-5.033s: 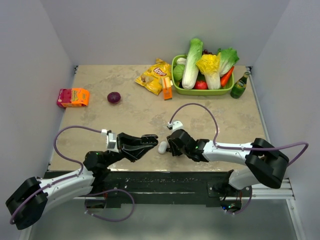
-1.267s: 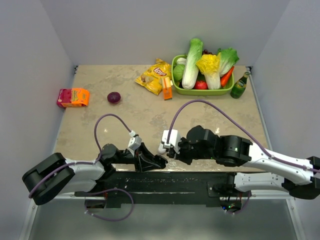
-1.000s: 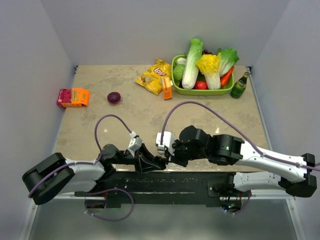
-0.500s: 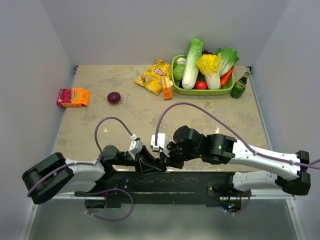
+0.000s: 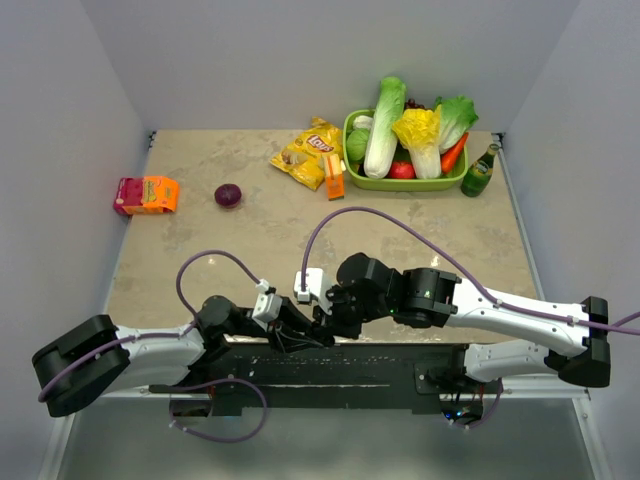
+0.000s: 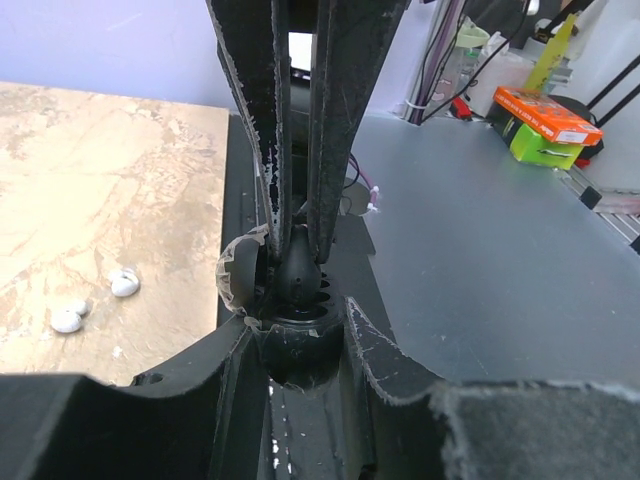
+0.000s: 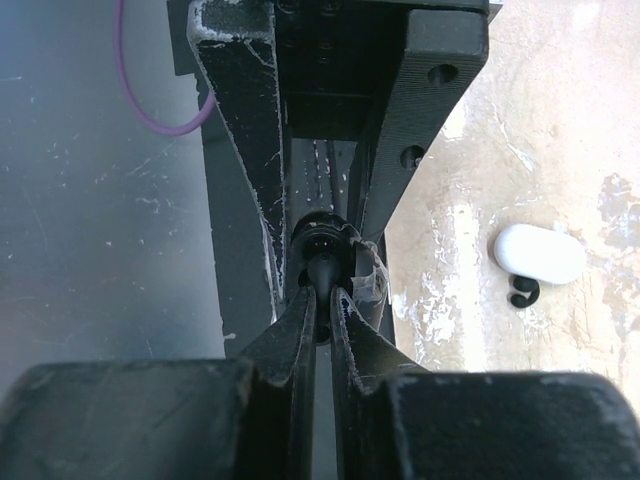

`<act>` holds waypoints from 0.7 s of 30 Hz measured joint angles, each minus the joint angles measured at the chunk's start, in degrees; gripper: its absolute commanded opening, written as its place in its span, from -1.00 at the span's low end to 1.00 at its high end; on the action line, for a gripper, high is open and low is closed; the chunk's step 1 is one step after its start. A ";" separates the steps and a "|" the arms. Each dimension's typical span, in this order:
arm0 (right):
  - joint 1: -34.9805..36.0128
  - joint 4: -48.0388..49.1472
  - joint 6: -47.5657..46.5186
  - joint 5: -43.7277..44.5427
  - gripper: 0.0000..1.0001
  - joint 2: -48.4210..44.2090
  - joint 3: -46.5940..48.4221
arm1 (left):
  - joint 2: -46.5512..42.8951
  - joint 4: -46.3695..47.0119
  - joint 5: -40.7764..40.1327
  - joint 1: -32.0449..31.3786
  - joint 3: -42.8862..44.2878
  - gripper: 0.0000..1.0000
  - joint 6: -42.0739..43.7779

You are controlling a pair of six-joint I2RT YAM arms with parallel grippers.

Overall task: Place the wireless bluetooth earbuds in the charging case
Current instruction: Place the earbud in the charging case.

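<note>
The right claw (image 7: 321, 292) is pinching a black earbud (image 7: 320, 262), apparently lowering it stem-first into the open charging case (image 6: 298, 350), which the left claw (image 6: 298, 322) is clamping just past the table (image 6: 100, 180) edge.

1. A green basket (image 5: 420, 184) sits at the far edge of the counter (image 5: 250, 250), toward the right corner. It is heaped with a long pale cabbage (image 5: 385, 125), yellow-green lettuce (image 5: 418, 128) and a carrot (image 5: 454, 153).
2. A dark green bottle (image 5: 480, 172) stands upright in the far right corner, just beside the basket.
3. A yellow chip bag (image 5: 308, 152) lies flat near the middle of the far edge, with a small orange box (image 5: 334, 181) between it and the basket.
4. A purple onion (image 5: 228, 195) rests left of the bag.
5. A red-and-orange packet (image 5: 146, 195) lies by the left edge.
</note>
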 measured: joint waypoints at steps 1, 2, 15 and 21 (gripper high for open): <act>0.00 0.00 0.00 0.00 -1.00 0.00 0.00 | 0.00 -0.07 -0.20 -0.11 0.00 -1.00 0.31; 0.00 -0.02 0.13 -0.02 -1.00 0.02 0.00 | 0.00 -0.17 -0.42 -0.20 0.00 -1.00 0.59; 0.72 0.79 0.39 -0.20 -1.00 0.94 0.00 | 0.00 0.17 -1.14 -0.48 0.04 -1.00 1.22; 0.87 1.01 0.42 0.00 -0.68 1.53 0.00 | 0.02 0.04 -1.40 -0.61 0.07 -1.00 1.25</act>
